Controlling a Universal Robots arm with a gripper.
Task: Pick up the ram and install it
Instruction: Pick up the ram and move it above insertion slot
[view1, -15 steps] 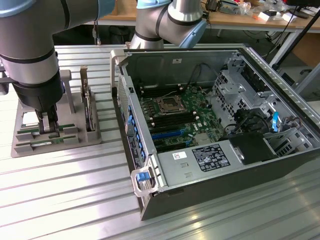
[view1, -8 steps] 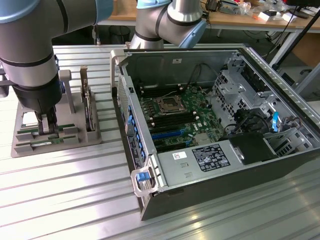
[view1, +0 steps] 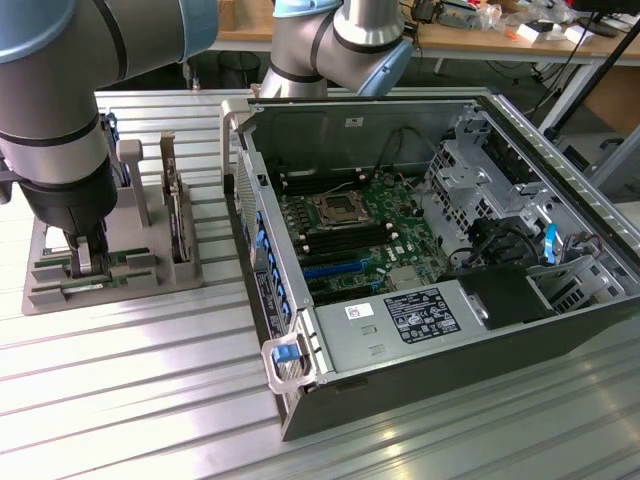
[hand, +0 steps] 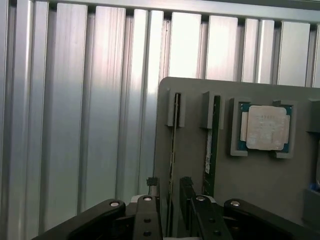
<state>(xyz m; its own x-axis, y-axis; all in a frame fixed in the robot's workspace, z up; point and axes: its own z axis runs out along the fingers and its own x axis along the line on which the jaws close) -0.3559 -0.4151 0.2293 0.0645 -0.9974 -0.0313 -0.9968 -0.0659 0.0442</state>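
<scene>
Wrist view | black jaws apart, astride thin ram (hand: 173, 150) | matte grey holder (hand: 260, 185)

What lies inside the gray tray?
The open gripper straddles one ram stick; a second ram stick stands beside it, then a processor chip. The gripper covers the sticks' near ends.

Arm (view1: 55, 120) points straight down, tool (hand: 170, 200) jaws apart.

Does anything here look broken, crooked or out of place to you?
Nothing stands out. The ram between the open pincer's fingers and its twin stand straight in the gray holder, the processor chip sits square in its pocket, and the computer case lies open, tidy inside.
</scene>
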